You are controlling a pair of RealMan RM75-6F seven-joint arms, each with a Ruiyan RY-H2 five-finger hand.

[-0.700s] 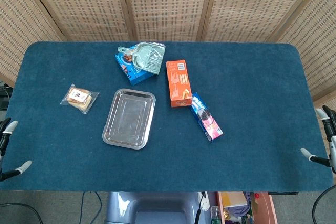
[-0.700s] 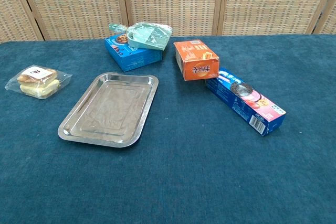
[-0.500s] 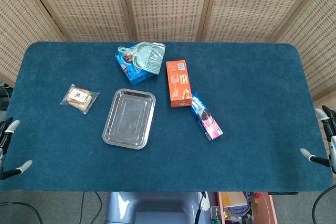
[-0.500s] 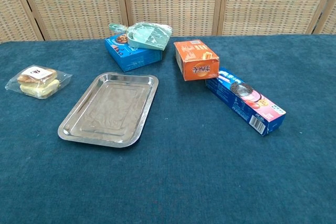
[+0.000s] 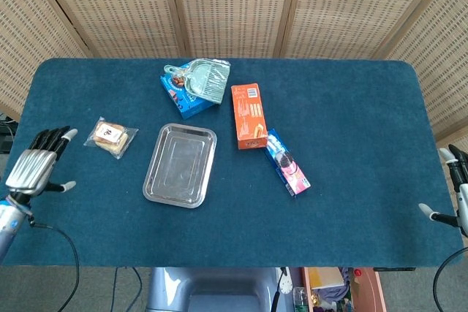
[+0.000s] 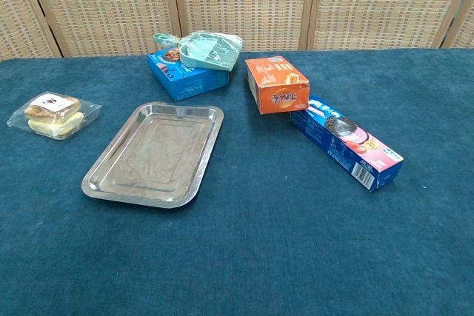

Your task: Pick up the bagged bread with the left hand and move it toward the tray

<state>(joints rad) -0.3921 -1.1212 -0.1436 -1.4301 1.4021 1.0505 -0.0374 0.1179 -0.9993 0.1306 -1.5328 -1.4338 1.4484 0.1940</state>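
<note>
None of the task is done yet, by the look of it. The left hand (image 5: 33,167) hovers over the table's left edge with its fingers spread and nothing in them, near the bagged bread (image 5: 111,136) but not touching it. The bread lies flat on the blue tablecloth (image 5: 351,129), just left of the empty steel tray (image 5: 180,165) and apart from it. Reaching, grasping, lifting and carrying all remain. The right hand (image 5: 452,191) shows only as a few fingertips at the right edge of the head view; it is spread open.

The bread bag carries a small white label (image 6: 49,100), too small to read. The orange carton (image 6: 277,84) bears white characters that I cannot make out. The long blue-and-pink biscuit box (image 6: 346,140) and the blue cookie box (image 6: 176,72) under a green dustpan in clear plastic wrap show pictures but no legible brand.
</note>
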